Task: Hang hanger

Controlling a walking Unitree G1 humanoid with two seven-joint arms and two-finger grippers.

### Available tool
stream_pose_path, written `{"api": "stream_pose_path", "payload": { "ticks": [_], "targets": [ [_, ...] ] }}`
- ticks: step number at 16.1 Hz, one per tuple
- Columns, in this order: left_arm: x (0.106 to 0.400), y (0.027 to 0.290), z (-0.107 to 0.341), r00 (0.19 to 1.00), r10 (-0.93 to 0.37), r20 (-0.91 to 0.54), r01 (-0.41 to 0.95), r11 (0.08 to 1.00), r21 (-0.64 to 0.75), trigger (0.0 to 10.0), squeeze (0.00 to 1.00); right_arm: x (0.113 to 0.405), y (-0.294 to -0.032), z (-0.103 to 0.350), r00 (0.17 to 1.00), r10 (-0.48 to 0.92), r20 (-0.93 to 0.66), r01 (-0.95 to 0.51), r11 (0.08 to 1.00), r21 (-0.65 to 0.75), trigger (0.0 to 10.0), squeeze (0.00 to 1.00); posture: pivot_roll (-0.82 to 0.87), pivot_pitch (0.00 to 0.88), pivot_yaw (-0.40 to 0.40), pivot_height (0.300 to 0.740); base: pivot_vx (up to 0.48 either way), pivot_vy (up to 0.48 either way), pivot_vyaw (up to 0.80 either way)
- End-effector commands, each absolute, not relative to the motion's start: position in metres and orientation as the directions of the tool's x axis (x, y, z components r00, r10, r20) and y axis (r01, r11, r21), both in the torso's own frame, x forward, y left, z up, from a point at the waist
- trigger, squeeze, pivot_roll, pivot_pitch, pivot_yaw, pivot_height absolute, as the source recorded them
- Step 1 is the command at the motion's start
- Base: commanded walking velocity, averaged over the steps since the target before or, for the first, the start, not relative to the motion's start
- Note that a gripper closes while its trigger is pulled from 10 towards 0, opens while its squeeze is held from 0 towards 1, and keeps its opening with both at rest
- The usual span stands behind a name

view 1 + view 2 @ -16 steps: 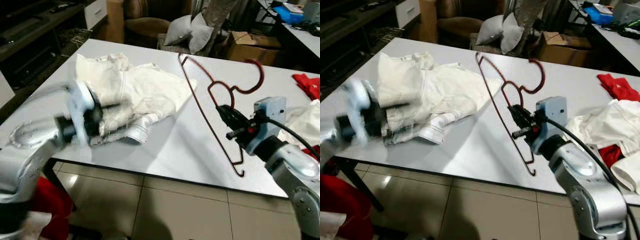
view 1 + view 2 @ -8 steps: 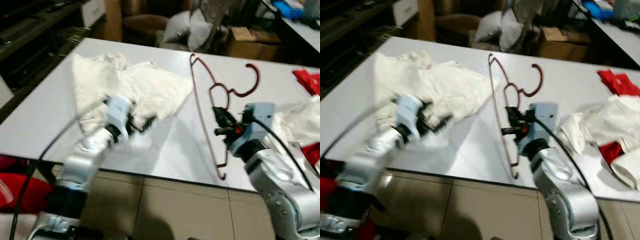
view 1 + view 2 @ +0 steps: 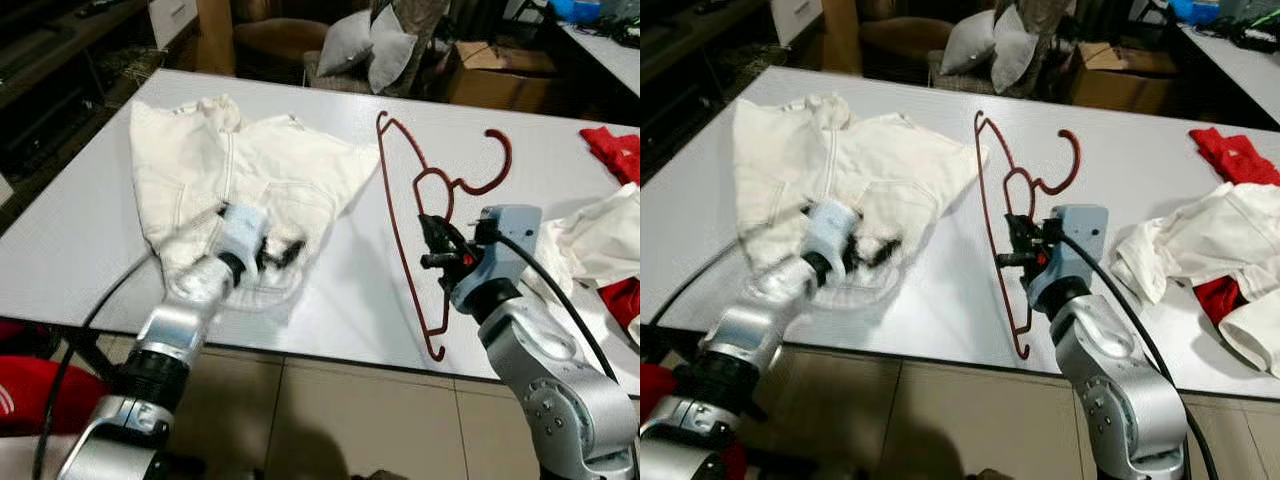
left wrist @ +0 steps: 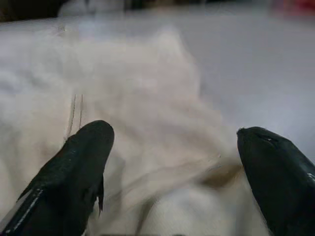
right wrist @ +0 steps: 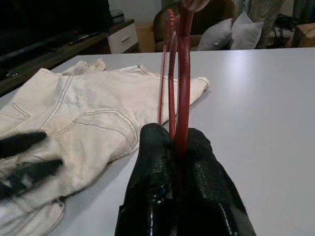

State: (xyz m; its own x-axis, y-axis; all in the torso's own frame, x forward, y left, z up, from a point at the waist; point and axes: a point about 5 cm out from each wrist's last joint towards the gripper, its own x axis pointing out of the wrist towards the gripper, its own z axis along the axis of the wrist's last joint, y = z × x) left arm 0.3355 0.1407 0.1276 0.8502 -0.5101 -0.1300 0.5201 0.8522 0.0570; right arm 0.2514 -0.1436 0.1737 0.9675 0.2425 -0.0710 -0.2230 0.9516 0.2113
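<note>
A dark red wire hanger stands tilted on the white table, its lower end resting near the front edge. My right gripper is shut on the hanger's wire below the hook; the right wrist view has the wire rising from between the closed fingers. A cream pair of denim shorts lies spread at the table's left. My left gripper hovers low over its front hem, open, with cloth between the spread fingers.
A white cloth and red cloth lie at the table's right. Behind the table are grey cushions and a cardboard box. Something red sits on the tiled floor at the left, under the table's front edge.
My left arm has come down from the table's front-left and its gripper has settled over the shorts' hem. The right gripper keeps its hold on the hanger, hardly moved.
</note>
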Motion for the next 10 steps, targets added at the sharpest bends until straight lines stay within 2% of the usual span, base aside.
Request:
{"api": "stream_pose_path", "payload": {
  "ticks": [1, 4, 7, 8, 9, 10],
  "targets": [
    [0.334, 0.142, 0.143, 0.847, -0.529, -0.042, 0.529, 0.848, -0.010, 10.0, 1.00, 0.251, -0.148, 0.174, 0.972, 0.224, -0.074, -0.203, 0.952, 0.227, 10.0, 0.00, 0.02, 0.072, -0.063, 0.740, 0.000, 0.000, 0.00],
    [0.318, 0.154, 0.181, 0.893, -0.436, 0.109, 0.445, 0.892, -0.080, 10.0, 1.00, 0.245, -0.154, 0.175, 0.983, 0.168, -0.074, -0.142, 0.951, 0.276, 10.0, 0.00, 0.02, 0.083, -0.061, 0.740, 0.000, 0.000, 0.00],
    [0.295, 0.153, 0.191, 0.914, -0.396, 0.094, 0.397, 0.918, -0.001, 10.0, 1.00, 0.242, -0.156, 0.171, 0.987, 0.130, -0.098, -0.104, 0.965, 0.240, 10.0, 0.00, 0.02, 0.088, -0.055, 0.740, 0.000, 0.000, 0.00],
    [0.287, 0.153, 0.191, 0.931, -0.353, 0.092, 0.354, 0.935, 0.002, 10.0, 0.90, 0.243, -0.156, 0.174, 0.993, 0.104, -0.060, -0.090, 0.977, 0.196, 10.0, 0.00, 0.03, 0.090, -0.053, 0.740, 0.000, 0.000, 0.00],
    [0.285, 0.153, 0.191, 0.936, -0.341, 0.090, 0.343, 0.939, -0.005, 10.0, 0.90, 0.243, -0.156, 0.176, 0.995, 0.091, -0.043, -0.081, 0.980, 0.184, 10.0, 0.00, 0.03, 0.090, -0.054, 0.740, 0.000, 0.000, 0.00],
    [0.280, 0.152, 0.187, 0.946, -0.318, 0.068, 0.319, 0.948, -0.011, 10.0, 0.76, 0.243, -0.151, 0.181, 0.993, 0.117, 0.010, -0.116, 0.968, 0.223, 10.0, 0.00, 0.04, 0.092, -0.054, 0.740, 0.000, 0.000, 0.00]
  ]
}}
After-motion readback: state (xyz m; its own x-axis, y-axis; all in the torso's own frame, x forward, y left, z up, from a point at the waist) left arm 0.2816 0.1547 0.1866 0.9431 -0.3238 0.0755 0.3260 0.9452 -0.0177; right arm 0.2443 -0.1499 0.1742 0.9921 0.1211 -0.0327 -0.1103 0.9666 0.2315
